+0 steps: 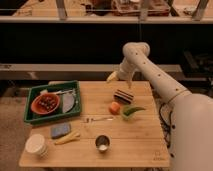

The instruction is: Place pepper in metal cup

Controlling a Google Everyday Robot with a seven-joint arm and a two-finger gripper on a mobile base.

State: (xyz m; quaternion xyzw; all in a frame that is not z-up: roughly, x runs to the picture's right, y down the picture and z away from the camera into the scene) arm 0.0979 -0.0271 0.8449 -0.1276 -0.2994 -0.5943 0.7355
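Your gripper (118, 83) hangs from the white arm just right of the frame's centre, over the far part of the wooden table (135, 150). Its fingers are spread wide and have hold of nothing.

The slim dark green pepper (135, 108) lies on the table just below and to the right of the gripper. It touches a pale yellow-green round piece (127, 115), and a small orange round piece (115, 107) sits just to their left.

You'll find the small shiny steel metal cup (102, 144) upright at the lower middle of the frame, well apart from the pepper. A silver fork (97, 119) lies between them.

At the left sits a green plastic tray (35, 117) holding a red bowl (45, 103). A cream-white round tub (36, 145) stands at the lower left.
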